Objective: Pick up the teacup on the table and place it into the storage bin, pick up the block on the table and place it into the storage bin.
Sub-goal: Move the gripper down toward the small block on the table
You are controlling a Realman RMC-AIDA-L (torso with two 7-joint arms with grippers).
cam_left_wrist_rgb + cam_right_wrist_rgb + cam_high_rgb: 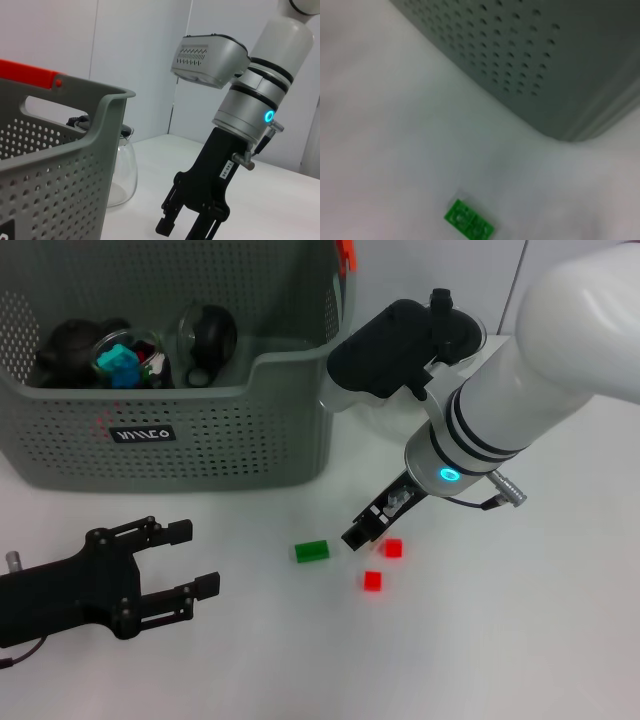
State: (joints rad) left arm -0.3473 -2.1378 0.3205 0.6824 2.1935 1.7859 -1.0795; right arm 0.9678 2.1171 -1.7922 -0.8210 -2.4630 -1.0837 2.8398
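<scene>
The green block [311, 551] lies on the table [500, 640], just near of the bin [150, 390]. The right gripper [366, 530] is low between it and two red blocks [393, 548]; its jaws are partly open. The left gripper [195, 558] sits spread wide at near left.

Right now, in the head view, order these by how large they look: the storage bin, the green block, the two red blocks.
1. storage bin
2. green block
3. The two red blocks look alike, so they share last place.
</scene>
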